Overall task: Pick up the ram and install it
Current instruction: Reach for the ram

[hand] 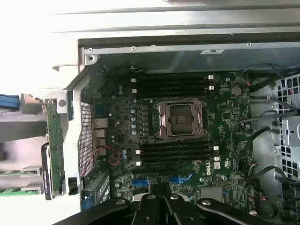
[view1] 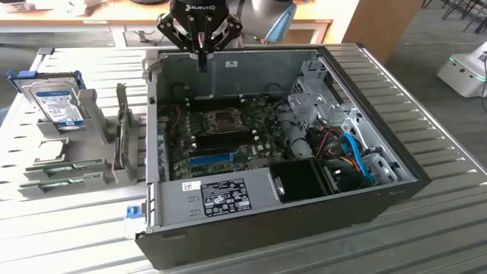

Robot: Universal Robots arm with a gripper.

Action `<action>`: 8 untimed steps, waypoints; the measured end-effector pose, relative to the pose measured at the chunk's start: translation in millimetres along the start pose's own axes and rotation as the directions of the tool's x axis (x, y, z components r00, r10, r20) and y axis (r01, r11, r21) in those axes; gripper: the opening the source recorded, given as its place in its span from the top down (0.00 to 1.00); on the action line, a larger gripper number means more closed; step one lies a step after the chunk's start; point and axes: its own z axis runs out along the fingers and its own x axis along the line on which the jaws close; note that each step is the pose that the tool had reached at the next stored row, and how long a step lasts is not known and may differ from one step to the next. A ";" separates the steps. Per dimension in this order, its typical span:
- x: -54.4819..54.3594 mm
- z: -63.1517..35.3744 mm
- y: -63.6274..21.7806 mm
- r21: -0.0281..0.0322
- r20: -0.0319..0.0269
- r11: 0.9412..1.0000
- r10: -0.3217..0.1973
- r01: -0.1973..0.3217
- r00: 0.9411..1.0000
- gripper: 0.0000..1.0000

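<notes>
My gripper (view1: 202, 67) hangs shut and empty over the far wall of the open computer case (view1: 228, 197); in the wrist view its black fingers (hand: 161, 199) meet above the motherboard (hand: 225, 117). Two matching green ram sticks (view1: 72, 166) (view1: 65, 184) stand on edge in a grey holder outside the case, at the exterior view's left, well away from the gripper. I cannot tell which of the two is the task's ram. Their ends also show in the wrist view (hand: 11, 172) (hand: 11, 191). Black memory slots (hand: 176, 152) run beside the CPU socket (hand: 180, 119).
An upright expansion card (view1: 122, 131) stands in the grey holder between the sticks and the case. A hard drive (view1: 57, 103) leans behind it. Inside the case are a black fan shroud (view1: 304, 180), blue and orange cables (view1: 354, 154) and a drive cage (view1: 312, 94).
</notes>
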 end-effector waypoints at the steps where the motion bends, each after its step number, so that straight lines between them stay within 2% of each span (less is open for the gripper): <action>1: 0.0 0.0 0.0 0.000 0.000 1.000 0.000 0.000 1.000 0.89; 8: 0.0 0.0 0.0 0.000 0.000 1.000 0.000 0.000 1.000 0.89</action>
